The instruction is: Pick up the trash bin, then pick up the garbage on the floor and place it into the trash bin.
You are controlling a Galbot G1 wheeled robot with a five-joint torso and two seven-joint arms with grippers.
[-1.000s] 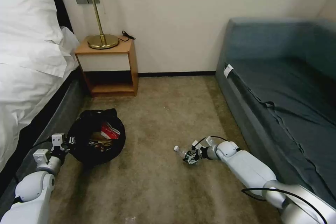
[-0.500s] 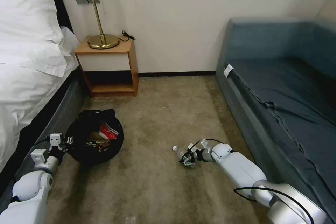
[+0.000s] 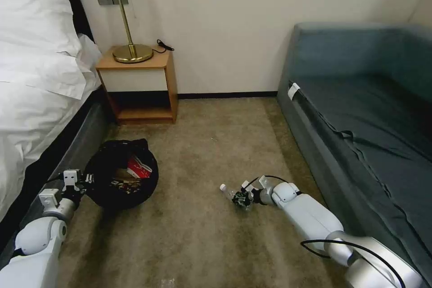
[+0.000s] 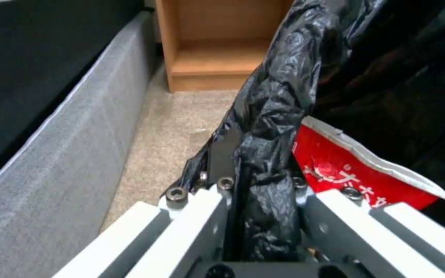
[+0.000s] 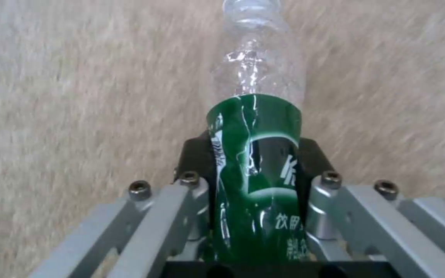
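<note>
Pinching bottle (image 5: 256,162), green label wrist-visible

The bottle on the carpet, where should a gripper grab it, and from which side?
Probably around the green-labelled middle, from the base end, fingers on either side. The bottle lies flat with its neck pointing away, and its round body fits between them. The right gripper holds it just so.

not much to read here tbh. the bottle (image 5: 256,170) has a green label with white chinese characters, i can make out "饮用" near the bottom, the rest is cut off. the red snack packet (image 4: 356,173) in the bin has white characters too, can't read them
</note>
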